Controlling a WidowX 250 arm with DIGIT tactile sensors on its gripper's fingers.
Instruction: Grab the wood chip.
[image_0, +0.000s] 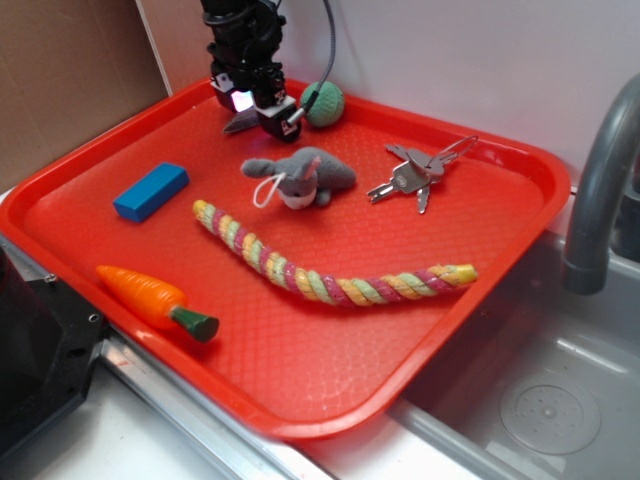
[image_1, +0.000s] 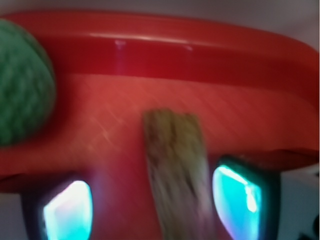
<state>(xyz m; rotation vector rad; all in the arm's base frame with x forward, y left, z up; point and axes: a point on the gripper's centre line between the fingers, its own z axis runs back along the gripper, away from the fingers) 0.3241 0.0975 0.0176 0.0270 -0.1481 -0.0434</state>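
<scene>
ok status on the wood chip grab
Gripper open, low at tray's back edge. Wood chip between the fingers, not yet gripped. Green ball beside it, apart.

A white wall (image_0: 470, 60) is filling the upper right of the frame, with a brown cardboard panel (image_0: 70, 80) leaning at the upper left. A steel sink (image_0: 540, 400) is lying at the lower right, a grey faucet (image_0: 600, 180) curving above it at the right edge. Light is glancing softly off the metal counter edge (image_0: 190, 410) along the bottom.
</scene>
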